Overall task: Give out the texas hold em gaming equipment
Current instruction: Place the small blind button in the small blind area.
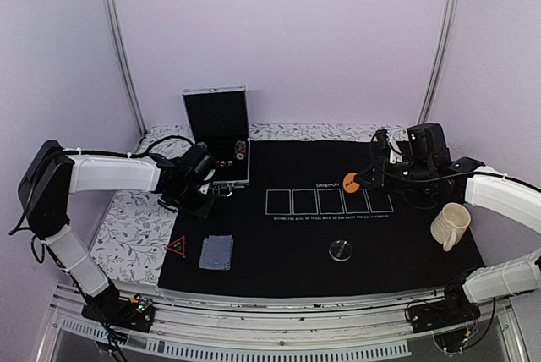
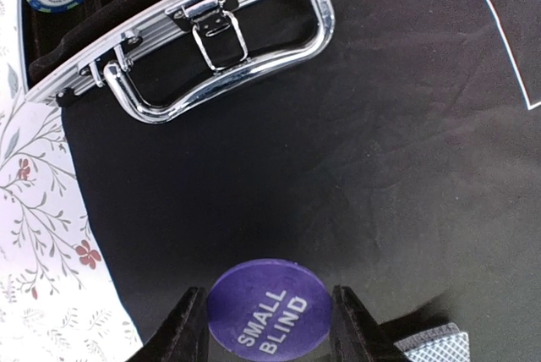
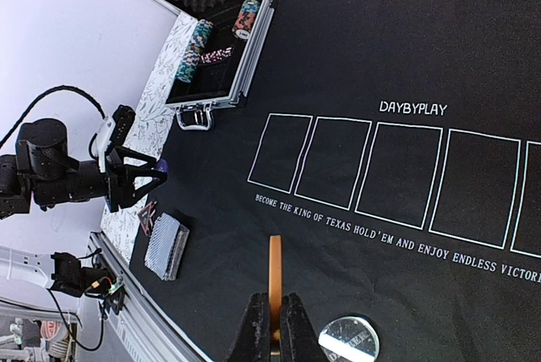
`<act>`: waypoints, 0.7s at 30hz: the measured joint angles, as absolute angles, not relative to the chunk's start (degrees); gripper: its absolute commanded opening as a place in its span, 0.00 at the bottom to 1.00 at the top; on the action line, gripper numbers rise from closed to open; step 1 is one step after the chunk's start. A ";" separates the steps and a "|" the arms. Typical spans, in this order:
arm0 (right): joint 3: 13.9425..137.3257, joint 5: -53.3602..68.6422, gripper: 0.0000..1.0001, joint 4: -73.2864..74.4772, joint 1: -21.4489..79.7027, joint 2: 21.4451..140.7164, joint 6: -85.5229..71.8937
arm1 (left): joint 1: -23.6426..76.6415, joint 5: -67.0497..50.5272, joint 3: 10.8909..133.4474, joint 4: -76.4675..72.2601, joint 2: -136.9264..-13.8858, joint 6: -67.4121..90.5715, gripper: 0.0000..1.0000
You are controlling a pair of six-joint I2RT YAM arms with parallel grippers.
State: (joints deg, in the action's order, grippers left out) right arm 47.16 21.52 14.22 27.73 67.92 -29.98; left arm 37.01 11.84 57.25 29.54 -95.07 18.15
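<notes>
Left wrist view: the left pincer point(image 2: 269, 328) grasps a purple disc point(image 2: 269, 309) marked SMALL BLIND over the black mat point(image 2: 296, 167), with the open case point(image 2: 152, 28) at twelve o'clock. The right pincer point(image 3: 272, 320) is clenched on an orange disc point(image 3: 275, 269) held edge-on. From the top, the card deck point(image 1: 215, 252) and red triangle point(image 1: 177, 246) lie at the mat's seven o'clock and the clear disc point(image 1: 341, 250) at six. Chip stacks point(image 3: 200, 45) sit inside the case at eleven.
</notes>
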 measured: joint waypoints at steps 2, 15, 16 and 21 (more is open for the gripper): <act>47.16 21.50 0.02 14.22 27.73 67.72 -29.98 | 37.28 11.84 57.30 29.54 -95.07 18.04 0.34; 47.16 21.47 0.02 14.24 27.73 67.55 -30.48 | 39.24 11.84 58.15 29.50 -95.09 17.72 0.34; 47.16 21.45 0.02 14.22 27.73 67.55 -30.59 | 39.29 11.84 58.15 29.52 -95.09 17.58 0.34; 47.16 21.45 0.02 14.22 27.73 67.55 -30.74 | 39.42 11.86 58.15 29.50 -95.09 17.54 0.34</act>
